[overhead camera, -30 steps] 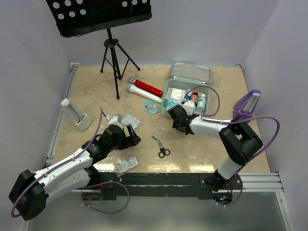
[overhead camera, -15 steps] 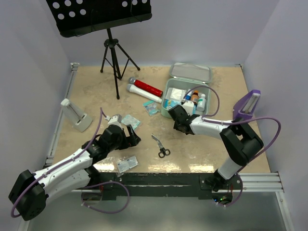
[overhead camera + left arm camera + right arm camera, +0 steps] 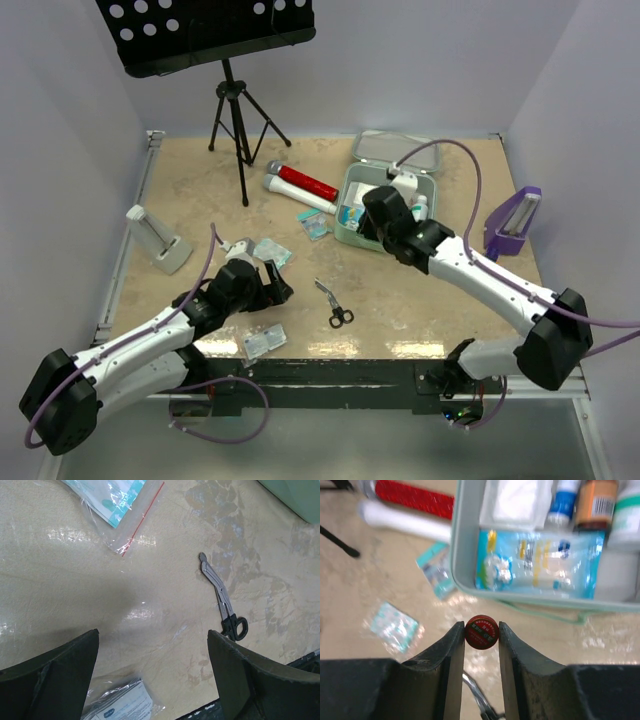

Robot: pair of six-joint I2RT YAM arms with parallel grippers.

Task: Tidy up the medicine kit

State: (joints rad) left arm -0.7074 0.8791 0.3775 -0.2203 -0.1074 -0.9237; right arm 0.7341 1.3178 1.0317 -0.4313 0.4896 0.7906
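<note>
Centrally in the right wrist view, the right claw [image 3: 481, 629] pinched a small red round tin [image 3: 481, 633] between its two fingers, above the table [image 3: 395, 580]. Just beyond this claw lay the medicine kit [image 3: 461, 540], open, with packets and bottles inside. The left claw [image 3: 152, 635] hung spread wide; scissors [image 3: 222, 600] lay ahead to its right, a clear packet [image 3: 107, 495] ahead to its left.
</note>
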